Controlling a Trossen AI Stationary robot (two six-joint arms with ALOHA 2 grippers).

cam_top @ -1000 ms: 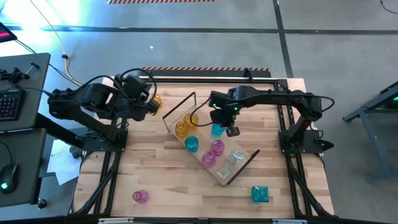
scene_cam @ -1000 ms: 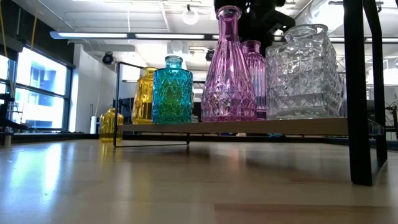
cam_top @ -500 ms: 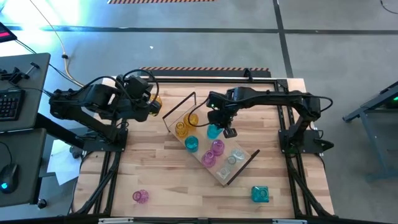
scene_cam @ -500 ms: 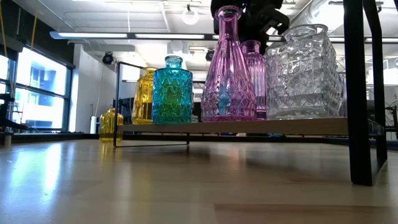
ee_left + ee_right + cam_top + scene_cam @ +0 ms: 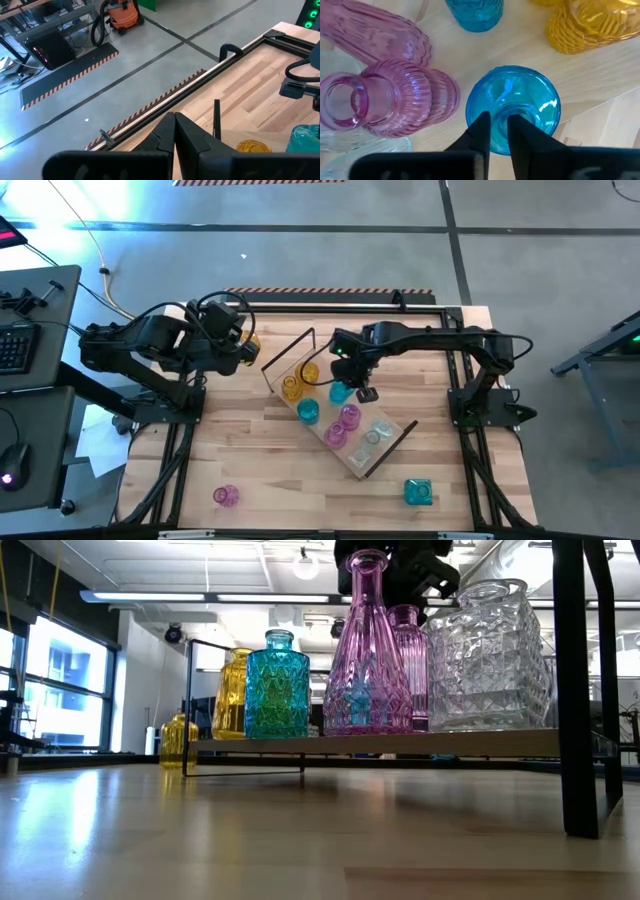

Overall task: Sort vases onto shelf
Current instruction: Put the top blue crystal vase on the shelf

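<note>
The right pincer point(image 5: 354, 388) hangs over the shelf point(image 5: 396, 435), which lies slantwise across the middle of the table point(image 5: 260, 450). In the right wrist view its fingers point(image 5: 481, 131) stand a narrow gap apart at the rim of a blue vase point(image 5: 512, 106) on the shelf's edge; they are opening above the vase's mouth and do not grip it yet.

Beside that vase on the shelf stand two pink vases point(image 5: 395, 105), a second blue vase point(image 5: 475, 12) and yellow vases point(image 5: 585, 22). In the low view the row reads yellow point(image 5: 232, 692), teal point(image 5: 277, 685), tall pink point(image 5: 367, 650) and a clear square vase point(image 5: 487, 658).

Off the shelf, a pink vase point(image 5: 226, 496) stands near the table's front left corner, a teal one point(image 5: 418, 492) near the front right, and a yellow one point(image 5: 250, 341) close by the left arm.

The left pincer point(image 5: 244, 352) waits over the table's left side, well apart from the shelf, its fingers point(image 5: 192, 142) pressed together on nothing.
</note>
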